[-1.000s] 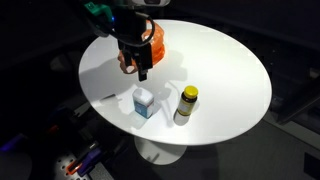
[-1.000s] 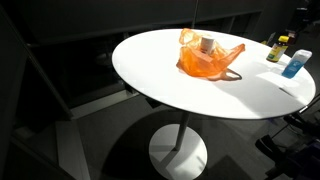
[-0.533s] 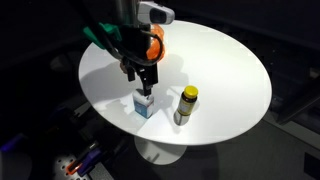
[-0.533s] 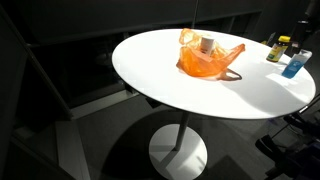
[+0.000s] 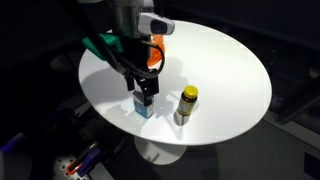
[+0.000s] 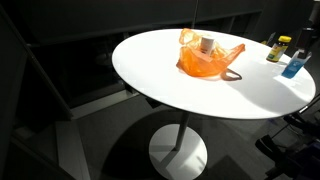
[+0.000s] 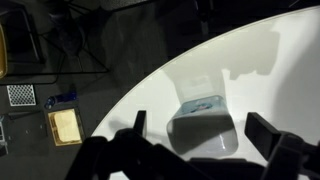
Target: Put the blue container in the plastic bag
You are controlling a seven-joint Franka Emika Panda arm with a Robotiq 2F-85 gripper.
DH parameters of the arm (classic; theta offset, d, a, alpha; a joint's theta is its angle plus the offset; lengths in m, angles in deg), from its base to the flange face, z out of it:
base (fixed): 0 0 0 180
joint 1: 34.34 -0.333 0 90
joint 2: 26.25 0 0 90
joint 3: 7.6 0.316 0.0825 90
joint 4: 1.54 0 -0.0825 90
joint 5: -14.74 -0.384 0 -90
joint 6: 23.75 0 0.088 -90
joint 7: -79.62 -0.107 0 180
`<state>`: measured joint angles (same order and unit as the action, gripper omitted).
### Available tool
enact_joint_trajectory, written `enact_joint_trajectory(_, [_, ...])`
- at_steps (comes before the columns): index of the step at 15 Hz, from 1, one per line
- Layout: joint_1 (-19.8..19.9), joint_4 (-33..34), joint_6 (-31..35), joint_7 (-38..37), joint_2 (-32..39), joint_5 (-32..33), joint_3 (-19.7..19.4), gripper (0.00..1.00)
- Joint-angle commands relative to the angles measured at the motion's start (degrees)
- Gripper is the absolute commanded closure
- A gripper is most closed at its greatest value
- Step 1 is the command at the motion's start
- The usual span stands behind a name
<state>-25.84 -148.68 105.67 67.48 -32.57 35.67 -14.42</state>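
Round white table [image 5: 230, 70]; yellow-capped bottle [image 5: 186, 103] upright on it, near the edge

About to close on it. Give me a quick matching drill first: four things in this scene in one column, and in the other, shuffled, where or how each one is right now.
Things:
1. blue container
2. plastic bag
3. yellow-capped bottle
4. gripper

Places and states:
A. orange, crumpled, set apart from the other items
B. open, poised on either side of the container
C. upright, directly under the arm's tool
D. upright beside the container, not touching it

Pairs: 1-C, 2-A, 3-D, 4-B
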Motion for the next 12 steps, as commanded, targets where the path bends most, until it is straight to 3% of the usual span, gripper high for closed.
enact_joint_trajectory(1, [1.13, -0.79, 2.44, 1.15, 0.08, 2.86, -0.61, 0.00])
enact_joint_trajectory(10, [1.32, -1.38, 8.06, 2.68, 2.65, 2.98, -1.53, 0.00])
enact_joint_trajectory(11, [1.29, -1.44, 8.42, 2.67, 2.87, 3.02, -1.60, 0.25])
enact_joint_trajectory(12, [1.27, -1.50, 8.66, 2.59, 2.99, 3.09, -1.64, 0.26])
